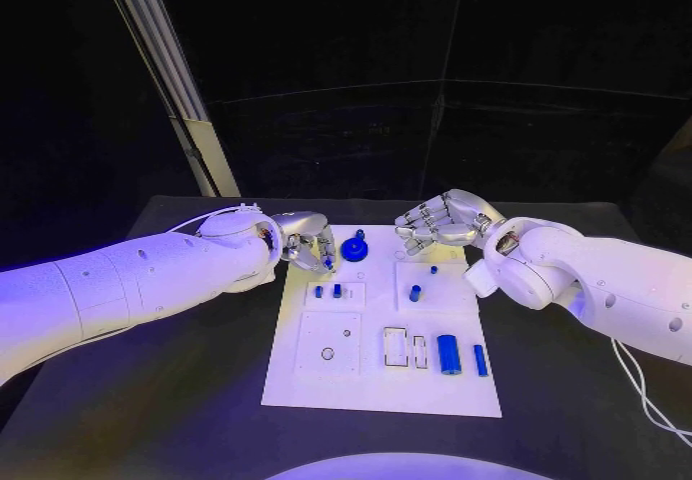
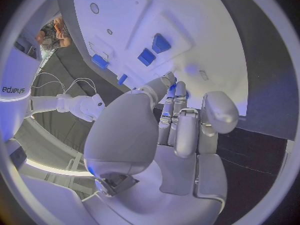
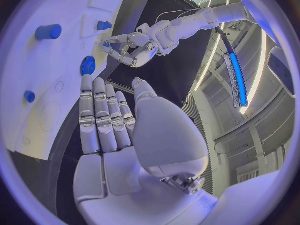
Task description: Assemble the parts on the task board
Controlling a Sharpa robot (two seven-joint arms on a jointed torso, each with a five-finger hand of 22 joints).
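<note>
Both hands hover at the board's far end by the gear: left hand fingers closed on a small blue part; right hand fingers straight, empty

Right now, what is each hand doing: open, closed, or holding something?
Left hand: fingers curled at the board's far edge, holding a small blue part.
Right hand: open, holding nothing.

We see two smooth white arms, each ending in a silver hand; a thin white cable trails beneath the right arm.
</note>
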